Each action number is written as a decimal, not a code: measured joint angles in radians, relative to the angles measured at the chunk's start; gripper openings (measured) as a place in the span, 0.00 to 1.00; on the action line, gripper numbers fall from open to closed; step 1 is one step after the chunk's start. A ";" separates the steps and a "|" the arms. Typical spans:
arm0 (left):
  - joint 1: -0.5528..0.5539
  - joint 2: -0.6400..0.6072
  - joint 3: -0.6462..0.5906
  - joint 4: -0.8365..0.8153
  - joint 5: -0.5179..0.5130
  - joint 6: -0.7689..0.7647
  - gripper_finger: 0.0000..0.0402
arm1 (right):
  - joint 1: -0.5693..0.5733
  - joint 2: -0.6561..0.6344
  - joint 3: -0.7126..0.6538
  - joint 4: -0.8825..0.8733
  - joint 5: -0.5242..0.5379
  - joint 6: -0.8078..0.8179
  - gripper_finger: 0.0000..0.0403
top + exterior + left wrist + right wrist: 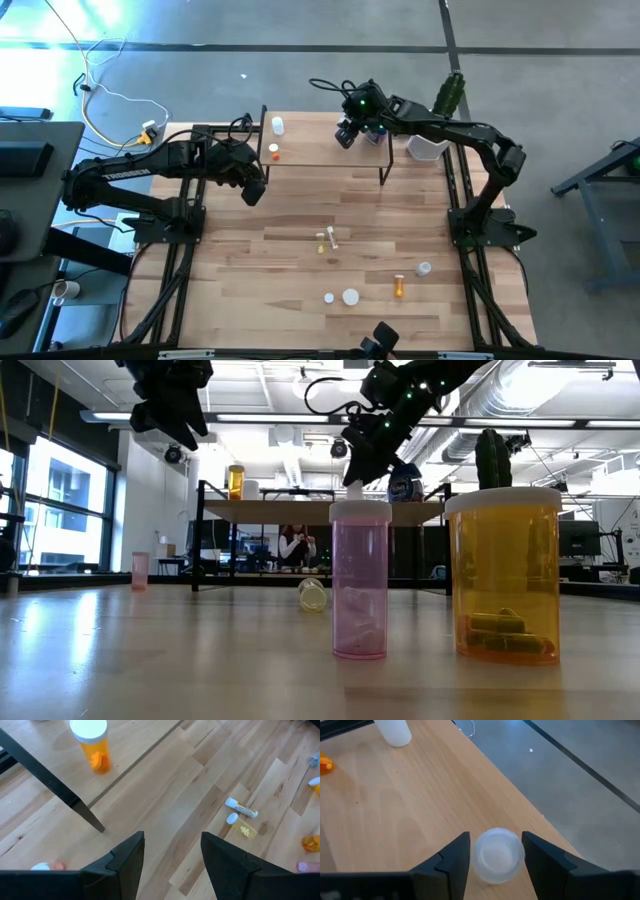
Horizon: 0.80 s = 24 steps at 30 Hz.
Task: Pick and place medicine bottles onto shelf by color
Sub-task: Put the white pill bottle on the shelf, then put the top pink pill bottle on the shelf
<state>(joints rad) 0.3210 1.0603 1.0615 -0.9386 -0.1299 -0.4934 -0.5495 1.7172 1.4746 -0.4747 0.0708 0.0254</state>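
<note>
The right gripper [492, 857] hangs over the far right part of the shelf [320, 155], its fingers [451, 857] parted on either side of a white-capped jar [495, 854] that stands on the shelf top; whether the pads touch the jar cannot be told; a white bottle [278, 125] and an orange bottle [274, 151] stand at the shelf's left end; the left gripper [172, 860] hovers just near of the shelf's left side, fingers apart and empty; on the table [240, 290] nearer the front lie more bottles, among them a pink bottle [360, 580] and an amber bottle [503, 575] standing upright, and a clear bottle [243, 809] lying on its side.
</note>
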 joint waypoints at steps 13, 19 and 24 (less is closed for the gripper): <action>0.000 0.000 0.000 -0.161 -0.003 0.000 0.46 | 0.000 -0.001 0.016 0.020 0.000 0.003 0.46; 0.000 -0.001 0.000 -0.326 -0.019 -0.001 0.46 | 0.000 -0.004 0.102 0.014 0.000 -0.006 0.46; 0.000 -0.007 0.000 -0.432 -0.060 -0.048 0.46 | -0.002 -0.004 0.178 0.001 0.000 -0.041 0.46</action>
<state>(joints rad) 0.3214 1.0529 1.0615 -1.3702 -0.1901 -0.5412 -0.5519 1.7130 1.6524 -0.4736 0.0711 -0.0159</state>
